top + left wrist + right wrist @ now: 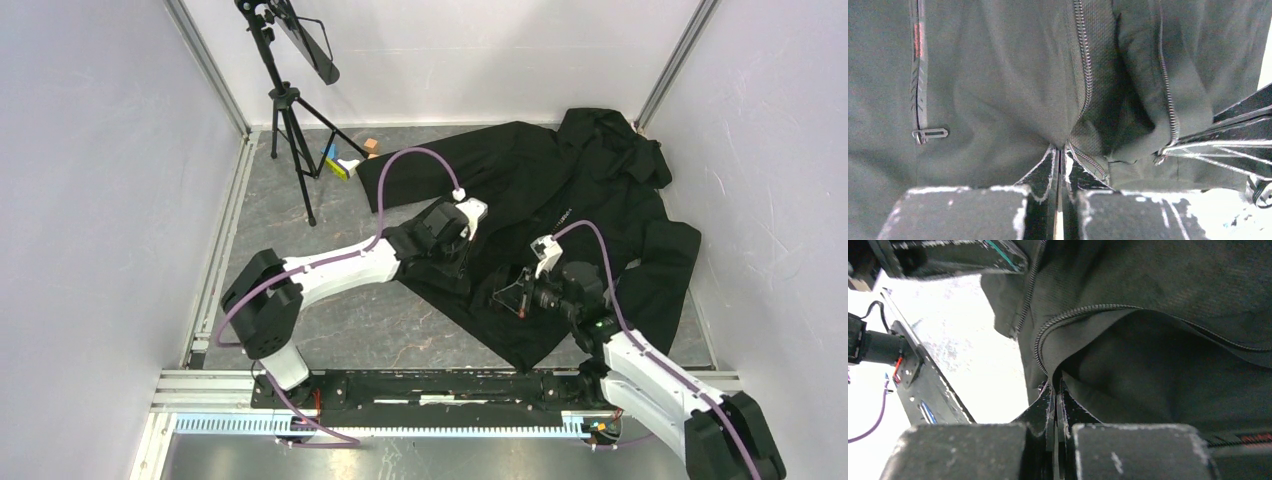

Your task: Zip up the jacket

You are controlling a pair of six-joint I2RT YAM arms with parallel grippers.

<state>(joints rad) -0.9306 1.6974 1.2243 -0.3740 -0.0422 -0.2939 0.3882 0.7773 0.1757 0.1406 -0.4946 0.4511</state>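
Observation:
The black jacket (580, 190) lies spread across the table's middle and back right, hood at the back. My left gripper (462, 258) is shut on the jacket's left front edge, pinching the fabric beside the front zipper teeth (1083, 65). My right gripper (505, 297) is shut on the jacket's other front edge near the hem, where a curved line of zipper teeth (1068, 315) runs into its fingertips. A pocket zip with a metal pull (929, 133) shows in the left wrist view. The right gripper's fingers (1228, 135) show at the right of that view.
A black tripod (288, 120) with a tilted panel stands at the back left. Small coloured blocks (345, 160) lie beside its feet near the jacket's sleeve. White walls close in both sides and the back. A metal rail (450, 390) runs along the near edge.

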